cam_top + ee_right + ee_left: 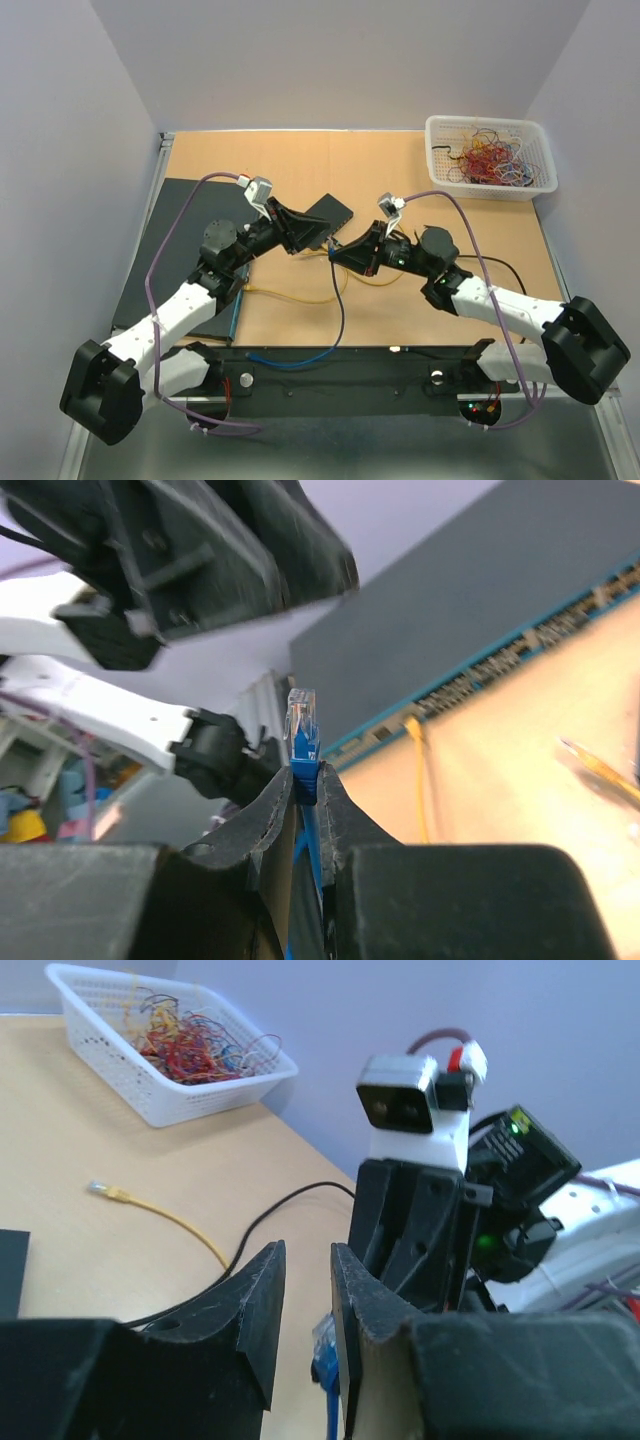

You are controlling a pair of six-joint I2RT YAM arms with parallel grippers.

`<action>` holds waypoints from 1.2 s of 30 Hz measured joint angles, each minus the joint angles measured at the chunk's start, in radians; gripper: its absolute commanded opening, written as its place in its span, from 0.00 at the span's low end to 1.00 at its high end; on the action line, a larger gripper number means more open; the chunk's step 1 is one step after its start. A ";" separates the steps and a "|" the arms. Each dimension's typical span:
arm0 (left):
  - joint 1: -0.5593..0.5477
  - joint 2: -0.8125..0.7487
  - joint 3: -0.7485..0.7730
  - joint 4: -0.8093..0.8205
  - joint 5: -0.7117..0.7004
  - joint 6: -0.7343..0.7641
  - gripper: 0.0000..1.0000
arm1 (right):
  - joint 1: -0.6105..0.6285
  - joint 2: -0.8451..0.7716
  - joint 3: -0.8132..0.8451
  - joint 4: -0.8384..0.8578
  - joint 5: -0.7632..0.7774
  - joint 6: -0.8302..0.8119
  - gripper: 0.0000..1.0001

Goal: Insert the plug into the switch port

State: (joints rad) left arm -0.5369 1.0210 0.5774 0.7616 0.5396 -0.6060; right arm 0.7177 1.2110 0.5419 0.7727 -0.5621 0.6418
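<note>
My right gripper [305,776] is shut on the blue boot of the plug [302,720], whose clear tip sticks up past the fingertips. The blue cable [340,318] hangs from it towards the near edge. The grey switch [470,610] lies beyond, its port row [520,645] along a blue-edged side, with a yellow cable [415,750] plugged in. In the top view the switch [175,250] lies at the left. My left gripper [307,1252] is open and empty, its tips close to the right gripper [336,252]. The plug [325,1345] shows just behind its right finger.
A white basket [490,185] of coloured wires stands at the back right. A small black box [332,212] lies behind the grippers. A loose yellow cable end [100,1190] and a black cable [285,1200] lie on the wooden table. A black rail [350,370] runs along the near edge.
</note>
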 measured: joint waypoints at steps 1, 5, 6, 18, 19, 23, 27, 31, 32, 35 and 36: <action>0.000 -0.003 -0.016 0.026 0.019 -0.005 0.36 | -0.010 0.000 -0.002 0.029 -0.024 0.020 0.00; 0.000 -0.007 -0.059 0.113 0.090 -0.032 0.36 | -0.017 0.006 -0.002 0.122 -0.083 0.071 0.00; 0.000 -0.007 -0.065 0.133 0.104 -0.039 0.36 | -0.017 0.012 -0.001 0.140 -0.093 0.081 0.00; 0.000 -0.010 -0.095 0.244 0.176 -0.072 0.38 | -0.018 0.074 -0.001 0.233 -0.130 0.142 0.00; 0.000 -0.009 -0.095 0.245 0.179 -0.073 0.39 | -0.018 0.075 -0.001 0.233 -0.130 0.145 0.01; 0.000 -0.009 -0.095 0.251 0.186 -0.077 0.41 | -0.018 0.077 0.000 0.248 -0.132 0.149 0.00; 0.000 -0.008 -0.096 0.254 0.187 -0.079 0.41 | -0.018 0.094 0.008 0.255 -0.136 0.152 0.00; 0.000 -0.008 -0.105 0.260 0.188 -0.082 0.47 | -0.019 0.114 0.016 0.258 -0.138 0.153 0.00; 0.000 -0.008 -0.106 0.260 0.189 -0.083 0.48 | -0.019 0.116 0.018 0.259 -0.138 0.156 0.00; 0.000 -0.005 -0.109 0.261 0.190 -0.084 0.51 | -0.023 0.125 0.027 0.262 -0.138 0.159 0.00; 0.000 -0.003 -0.109 0.261 0.190 -0.084 0.51 | -0.024 0.128 0.031 0.263 -0.138 0.159 0.00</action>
State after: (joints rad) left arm -0.5369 1.0176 0.4683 1.0229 0.7300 -0.6899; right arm 0.6941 1.3392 0.5728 1.0359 -0.7006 0.8013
